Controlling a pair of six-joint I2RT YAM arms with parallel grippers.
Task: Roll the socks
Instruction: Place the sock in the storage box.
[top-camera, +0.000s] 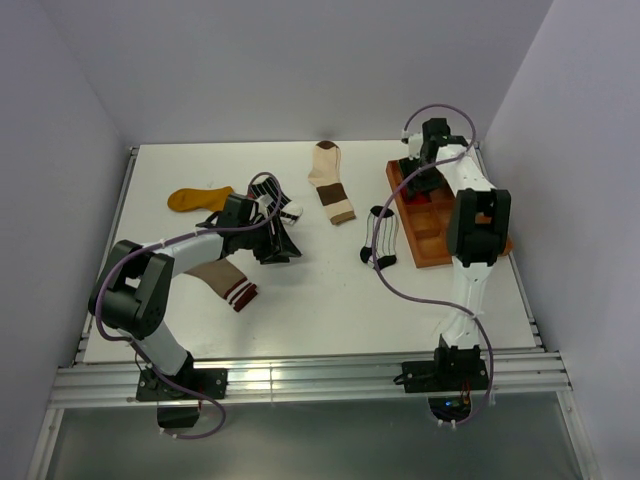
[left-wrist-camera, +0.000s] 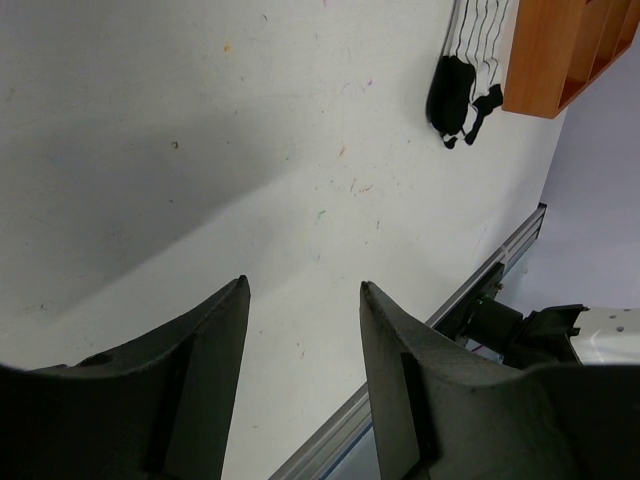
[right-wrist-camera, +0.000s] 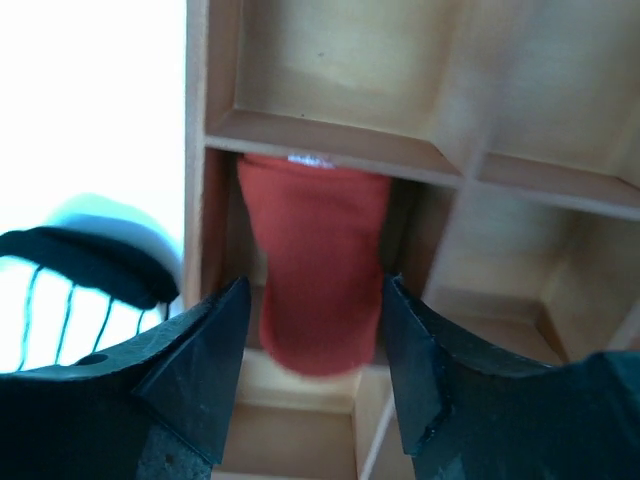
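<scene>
Red sock (right-wrist-camera: 320, 260): lies in a compartment of the brown tray (right-wrist-camera: 330, 135), between the fingers of your right gripper (right-wrist-camera: 315, 290).
Right gripper: jaws wide, one either side of the red sock; contact cannot be told.
Other socks: mustard sock (top-camera: 198, 198), striped sock (top-camera: 268, 190), cream-and-brown sock (top-camera: 330, 178), pinstriped sock (top-camera: 383, 235) and taupe sock (top-camera: 222, 280) lie on the table (top-camera: 330, 300).
Left gripper (left-wrist-camera: 303, 290): jaws wide, holding nothing, low over bare table.

The left arm (top-camera: 195, 248) and right arm (top-camera: 465, 285) are white links with black joints, trailing lavender cables (top-camera: 400, 293). The fingers (left-wrist-camera: 190, 380) look matte black, possibly rubber-padded.
</scene>
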